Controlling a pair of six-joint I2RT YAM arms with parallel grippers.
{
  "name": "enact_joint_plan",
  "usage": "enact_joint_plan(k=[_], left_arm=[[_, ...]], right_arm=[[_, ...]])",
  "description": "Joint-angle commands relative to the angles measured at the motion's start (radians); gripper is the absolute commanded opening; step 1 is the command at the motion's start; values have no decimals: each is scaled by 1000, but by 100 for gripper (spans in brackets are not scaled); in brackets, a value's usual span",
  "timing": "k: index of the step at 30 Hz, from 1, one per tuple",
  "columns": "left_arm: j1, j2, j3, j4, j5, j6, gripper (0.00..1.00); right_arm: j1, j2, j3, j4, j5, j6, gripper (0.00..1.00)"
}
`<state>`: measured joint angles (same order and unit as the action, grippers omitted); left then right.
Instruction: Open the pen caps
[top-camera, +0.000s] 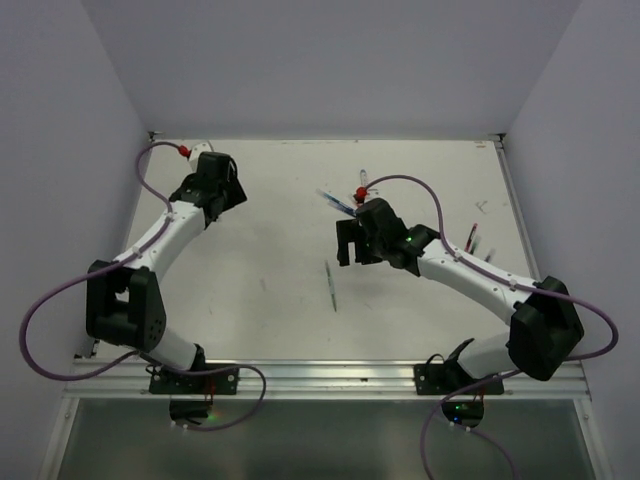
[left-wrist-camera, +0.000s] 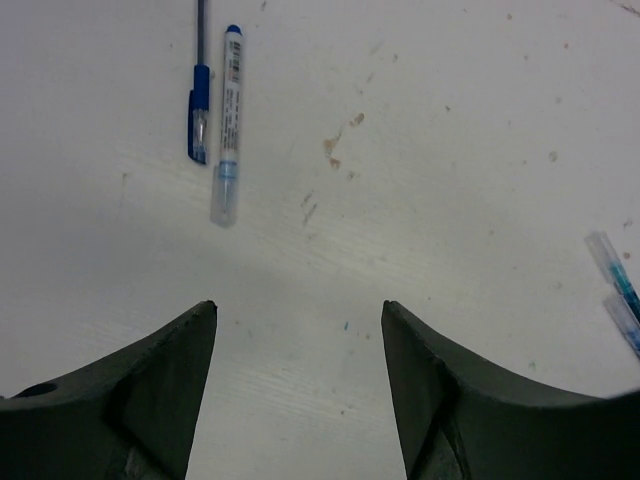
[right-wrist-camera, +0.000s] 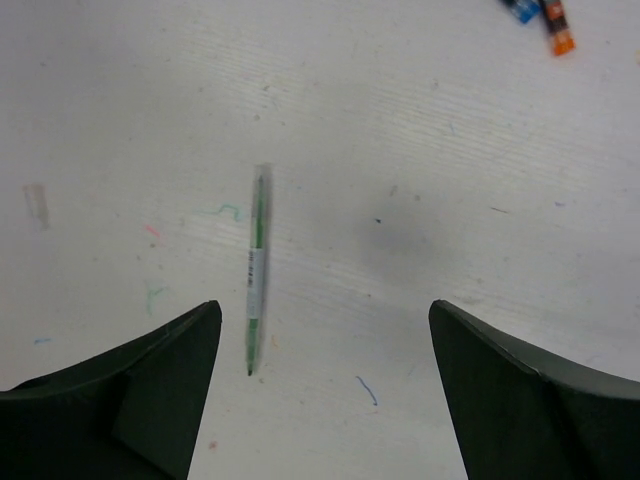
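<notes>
Left gripper (left-wrist-camera: 300, 310), jaws wide and empty, hovers near the table's (top-camera: 270, 320) far-left corner; a blue cap (left-wrist-camera: 199, 120) sits on a dark pen (left-wrist-camera: 200, 30) just ahead. Right gripper (right-wrist-camera: 325, 310), likewise released, hangs mid-table above a green pen (right-wrist-camera: 256, 265).

Blue cap with a clip (left-wrist-camera: 198, 118), lying flat, seemingly seated on a thin dark barrel (left-wrist-camera: 200, 25), just beside a white pen (left-wrist-camera: 230, 100). Orange cap (right-wrist-camera: 561, 33) and second blue cap (right-wrist-camera: 520, 9) side by side, partly cut off at the picture edge; on or off a pen, impossible to tell.
</notes>
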<state>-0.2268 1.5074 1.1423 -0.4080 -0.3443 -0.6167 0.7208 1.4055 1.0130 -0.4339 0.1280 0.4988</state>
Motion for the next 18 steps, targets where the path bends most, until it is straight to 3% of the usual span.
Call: enact_joint_plan(k=[1, 6, 11, 18], left_arm=[[73, 85, 62, 84, 45, 112, 69], [196, 215, 97, 182, 205, 141, 68], [227, 307, 131, 290, 274, 185, 67], [227, 385, 169, 371, 307, 235, 65]], right_arm=[[2, -46, 4, -104, 149, -83, 88], [0, -106, -10, -141, 252, -97, 99], [-1, -119, 10, -163, 239, -123, 99], [-1, -115, -28, -100, 153, -118, 91]])
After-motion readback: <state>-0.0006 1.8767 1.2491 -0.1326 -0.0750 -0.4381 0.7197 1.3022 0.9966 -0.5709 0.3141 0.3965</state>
